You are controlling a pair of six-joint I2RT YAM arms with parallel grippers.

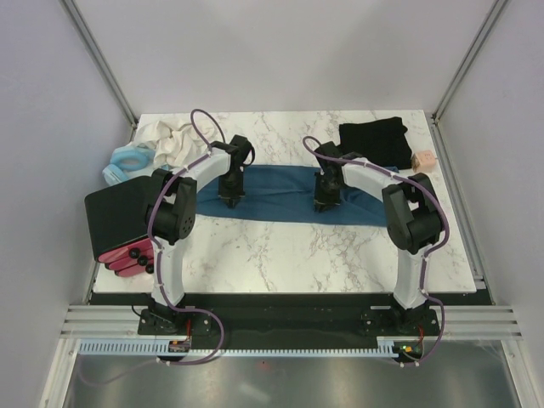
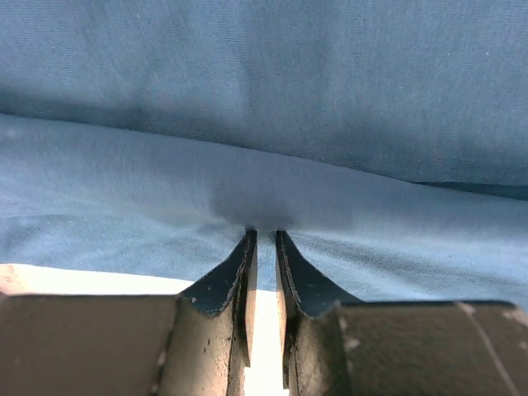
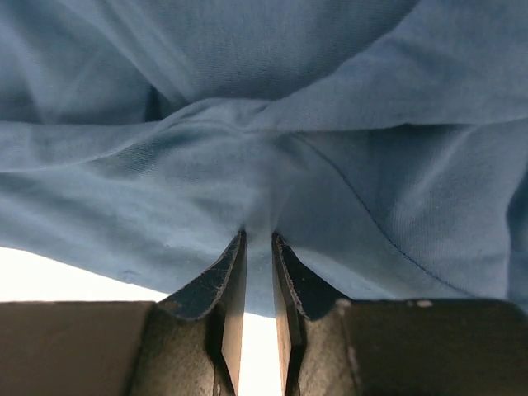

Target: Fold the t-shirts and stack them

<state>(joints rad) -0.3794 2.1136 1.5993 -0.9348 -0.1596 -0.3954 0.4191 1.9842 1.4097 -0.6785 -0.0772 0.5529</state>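
From above, you are mid-fold: the teal shirt (image 1: 280, 200) lies in a long band across mid-table with the left gripper (image 1: 229, 202) and right gripper (image 1: 323, 206) down on it. The black shirt (image 1: 372, 140) waits far right, and the black box (image 1: 119, 212) at the left shows no contents. Left wrist: jaws narrow, pressing on teal cloth. Right wrist: likewise. Next, smooth the cloth with both grippers.
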